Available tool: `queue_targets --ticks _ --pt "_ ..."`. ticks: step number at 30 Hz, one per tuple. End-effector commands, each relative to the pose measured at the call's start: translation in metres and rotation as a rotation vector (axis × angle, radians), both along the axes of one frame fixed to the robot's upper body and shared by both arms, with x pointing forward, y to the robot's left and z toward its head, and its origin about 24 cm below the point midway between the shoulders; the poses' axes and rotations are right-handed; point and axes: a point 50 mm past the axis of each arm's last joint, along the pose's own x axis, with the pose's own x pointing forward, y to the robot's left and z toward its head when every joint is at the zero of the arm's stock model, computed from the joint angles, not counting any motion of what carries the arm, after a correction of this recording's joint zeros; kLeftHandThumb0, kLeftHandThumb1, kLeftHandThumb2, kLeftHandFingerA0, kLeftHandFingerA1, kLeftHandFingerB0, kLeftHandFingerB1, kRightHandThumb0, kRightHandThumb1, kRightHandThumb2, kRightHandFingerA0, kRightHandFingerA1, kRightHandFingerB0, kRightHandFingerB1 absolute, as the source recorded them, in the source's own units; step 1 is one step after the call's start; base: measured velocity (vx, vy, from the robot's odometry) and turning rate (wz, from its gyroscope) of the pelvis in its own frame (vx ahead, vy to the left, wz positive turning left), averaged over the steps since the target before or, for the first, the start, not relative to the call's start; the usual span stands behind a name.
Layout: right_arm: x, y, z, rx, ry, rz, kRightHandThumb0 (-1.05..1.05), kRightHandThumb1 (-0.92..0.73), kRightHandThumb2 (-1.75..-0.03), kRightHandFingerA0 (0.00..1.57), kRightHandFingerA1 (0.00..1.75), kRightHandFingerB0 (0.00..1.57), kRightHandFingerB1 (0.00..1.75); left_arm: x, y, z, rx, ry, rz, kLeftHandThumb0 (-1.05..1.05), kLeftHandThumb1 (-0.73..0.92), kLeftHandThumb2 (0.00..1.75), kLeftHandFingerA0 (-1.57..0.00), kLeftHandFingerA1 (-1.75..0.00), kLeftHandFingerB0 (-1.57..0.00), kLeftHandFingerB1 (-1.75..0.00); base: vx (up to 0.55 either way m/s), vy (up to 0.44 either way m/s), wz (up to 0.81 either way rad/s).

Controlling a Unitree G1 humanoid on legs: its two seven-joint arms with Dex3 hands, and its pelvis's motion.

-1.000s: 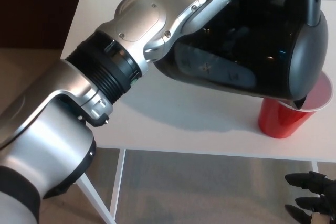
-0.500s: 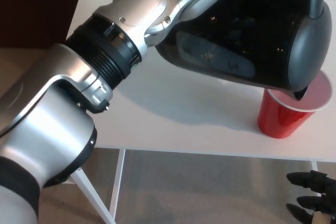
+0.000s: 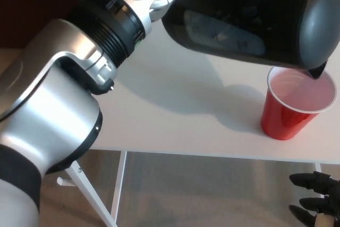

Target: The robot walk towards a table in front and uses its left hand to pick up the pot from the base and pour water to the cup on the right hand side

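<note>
A black pot (image 3: 249, 14) with a grey lid end hangs tilted in the air over the white table (image 3: 175, 115), carried at the end of my left arm (image 3: 101, 41). My left hand is shut on the pot's handle, almost wholly hidden past the picture's top edge. The pot's spout (image 3: 317, 71) points down just above the far rim of a red cup (image 3: 289, 115), which stands upright near the table's front right. My right hand (image 3: 316, 200) hangs open below the table's front edge, at the bottom right corner.
The table's front edge runs across the lower picture, with white legs (image 3: 90, 195) under it. Grey floor shows beneath. A dark brown panel (image 3: 37, 3) stands at the far left.
The left arm and the pot have moved up. The spout has lifted from inside the cup's mouth to just above its rim. Cup and right hand have stayed put.
</note>
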Motion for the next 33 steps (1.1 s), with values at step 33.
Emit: queue_targets --ticks 33 --pt "0.005 0.002 0.003 -0.015 -0.011 0.01 -0.24 -0.58 -0.57 0.49 0.42 0.49 0.39 0.002 0.004 -0.005 -0.148 0.046 0.0 -0.22 0.62 0.59 -0.8 -1.61 -0.8 -1.18 0.0 0.0 0.0"
